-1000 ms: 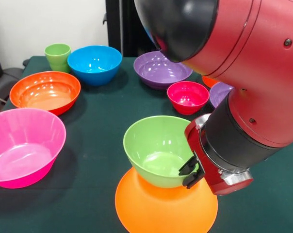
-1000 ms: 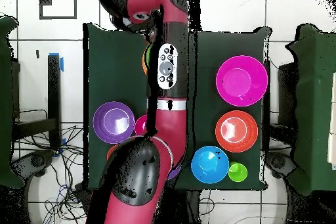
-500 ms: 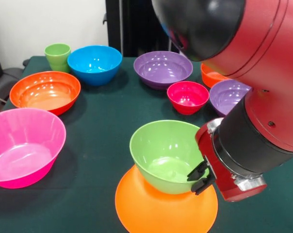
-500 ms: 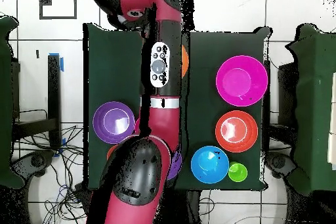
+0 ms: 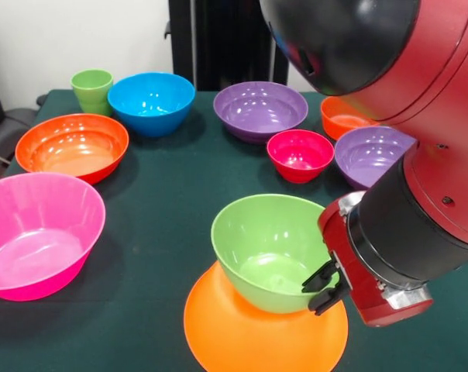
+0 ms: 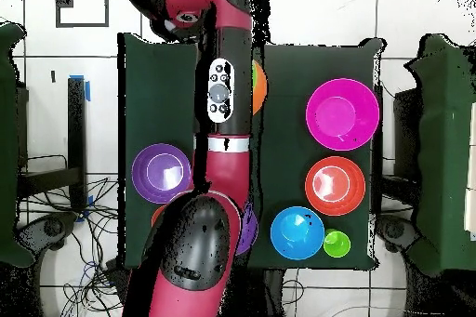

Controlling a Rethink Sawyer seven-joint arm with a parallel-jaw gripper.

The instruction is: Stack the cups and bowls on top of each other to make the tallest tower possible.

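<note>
Jaws point(image 5: 321, 286) clamped on green bowl's point(image 5: 271, 249) rim, bowl sitting tilted on upturned orange bowl point(image 5: 265, 329) at table's point(image 5: 160, 194) near edge — likely to slide off the smooth dome on release if left off-centre, with cup point(image 5: 91, 91) and other bowls unstacked.

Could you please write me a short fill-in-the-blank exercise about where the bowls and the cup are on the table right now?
1. The green bowl rests on an upturned bowl coloured ____.
2. The light-green cup stands right beside the ____ bowl.
3. The gripper is at the rim of the ____ bowl.
4. The small magenta-red bowl sits between two bowls coloured ____.

Missing words: orange; blue; green; purple
</note>
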